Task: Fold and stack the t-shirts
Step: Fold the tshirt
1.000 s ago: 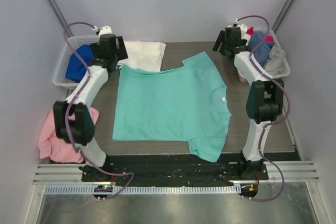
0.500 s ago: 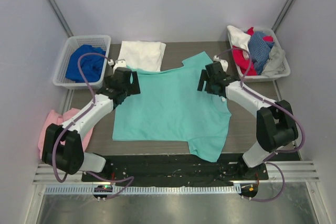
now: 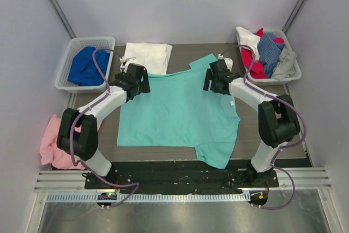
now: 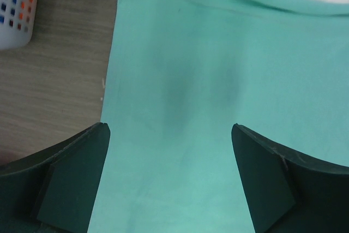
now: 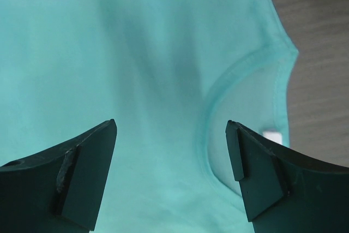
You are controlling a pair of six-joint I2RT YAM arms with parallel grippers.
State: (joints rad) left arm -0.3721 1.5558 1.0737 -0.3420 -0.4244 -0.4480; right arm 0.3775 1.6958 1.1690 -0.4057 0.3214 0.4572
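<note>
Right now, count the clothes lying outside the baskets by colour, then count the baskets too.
Mint-green t-shirt: 1
White t-shirt: 1
Pink garment: 1
Baskets: 2
Total: 5

The mint-green short-sleeved fabric t-shirt [image 3: 174, 107] was soft, matt knit cloth, smooth across the body with faint creases, and its neckline was finished with a stitched band. The folded white fabric t-shirt [image 3: 147, 55] was matt cloth likewise. The grey-brown counter [image 3: 106, 126] bore a fine wood-grain pattern with a dull finish. The white lattice basket at the left [image 3: 64, 72] was moulded plastic with a slight sheen. It held a royal blue t-shirt [image 3: 84, 68] of matt cloth. The black left fingers [image 4: 65, 184] and black right fingers [image 5: 259, 170] were matt hard plastic, and the right pair was scuffed along the edges. The silver front rail [image 3: 305, 178] was ribbed bare metal.
</note>
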